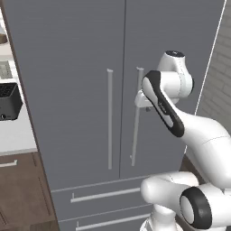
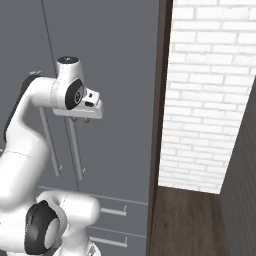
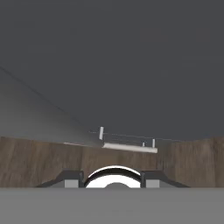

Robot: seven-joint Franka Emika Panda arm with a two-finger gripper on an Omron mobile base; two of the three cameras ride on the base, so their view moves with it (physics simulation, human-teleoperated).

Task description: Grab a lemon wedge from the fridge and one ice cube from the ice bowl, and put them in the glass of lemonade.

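While the arm [image 1: 198, 135] rose from the low near corner of both base views, its gripper [image 1: 140, 100] sat up against the fridge [image 1: 76, 54], level with the upper part of the right door's handle [image 1: 135, 117]. From the left base view the hand was mostly hidden behind the dark-trimmed forearm, so only a white edge of it showed, touching or just beside that silver bar. From the right base view the gripper [image 2: 79, 120] pointed downward, its short dark tips hanging right at the top of the same handle [image 2: 76, 150], with the left door's handle [image 2: 50, 145] just to the left; whether the tips were on either side of the bar or merely in front of it I could not tell, nor whether the claw was spread or pinching. Both grey doors were closed, their seam running straight between the two handles, and the two drawers [image 1: 101, 196] below were also closed. Looking down along the door, the hand view showed the grey fridge face, a drawer pull [image 3: 129, 146] and wooden floor [image 3: 39, 159] beyond it. A black toaster [image 1: 9, 101] stood on the counter far left of the fridge. To the right rose a white brick wall [image 2: 210, 95].
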